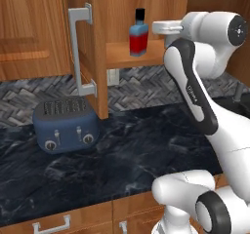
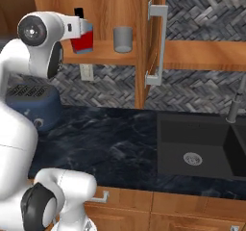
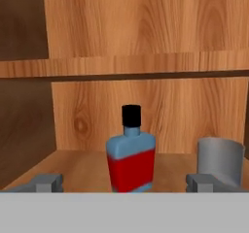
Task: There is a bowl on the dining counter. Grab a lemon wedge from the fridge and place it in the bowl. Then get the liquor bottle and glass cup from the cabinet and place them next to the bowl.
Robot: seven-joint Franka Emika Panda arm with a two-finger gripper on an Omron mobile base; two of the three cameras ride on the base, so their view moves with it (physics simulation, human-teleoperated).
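Two items sit on the lower shelf of the open cabinet (image 1: 100, 57) ahead of you: liquor bottle (image 3: 131, 154), blue w/ red label & black cap, upright, and glass cup (image 3: 220, 160) near it on the sink (image 2: 194, 146) side, not touching. Your gripper (image 3: 125, 182) is level w/ that shelf, jaws spread wide w/ the bottle centred btwn the fingertips (image 3: 46, 182), holding nothing, no contact yet. Below, you've got a blue toaster (image 1: 66, 124) on the black marbled counter (image 1: 141, 150), under the open door.

Base views flanking the arm; hand view close, facing cabinet shelf (image 3: 146, 66).
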